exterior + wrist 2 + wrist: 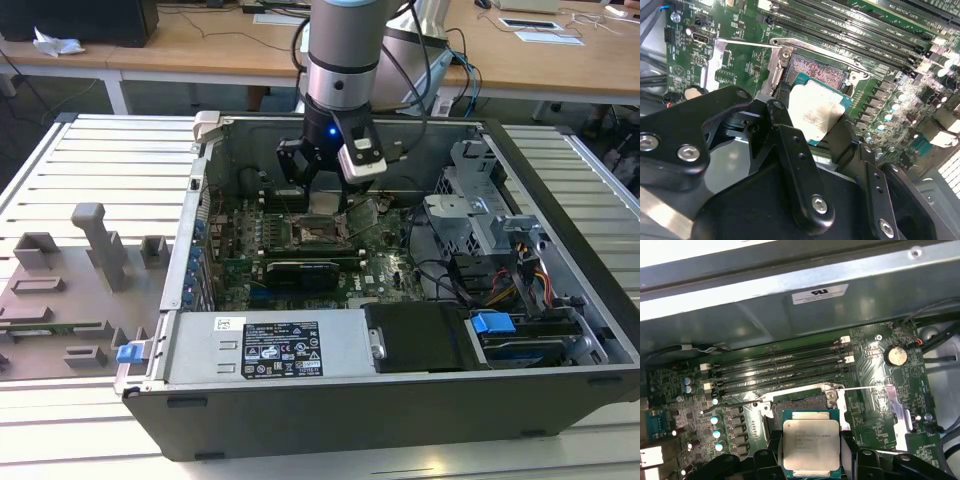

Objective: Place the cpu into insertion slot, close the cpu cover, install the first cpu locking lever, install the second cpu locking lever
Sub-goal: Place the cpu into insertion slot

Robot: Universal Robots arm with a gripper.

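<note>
Cpu (810,445) is held by the gripper (812,116) - the black fingers (840,137) are closed on two opposite edges of it, with the pale metal top up. It hangs just above the insertion slot (796,402) and is not seated: in both wrist views the dark contact field of the slot shows beside the chip's far edge. The slot lies near the middle of the motherboard (875,412), next to the long memory slots (780,371).

So the first step is, by my judgement, under way and not finished. In the exterior view a thin tilted frame beside the slot, toward the exterior view's right, I take for the cpu cover (363,213) - raised, not closed. The thin wire locking levers (867,387) stick out from the slot's corners, and they seem unhooked. The seating of the cpu, the cover and both levers are left.
</note>
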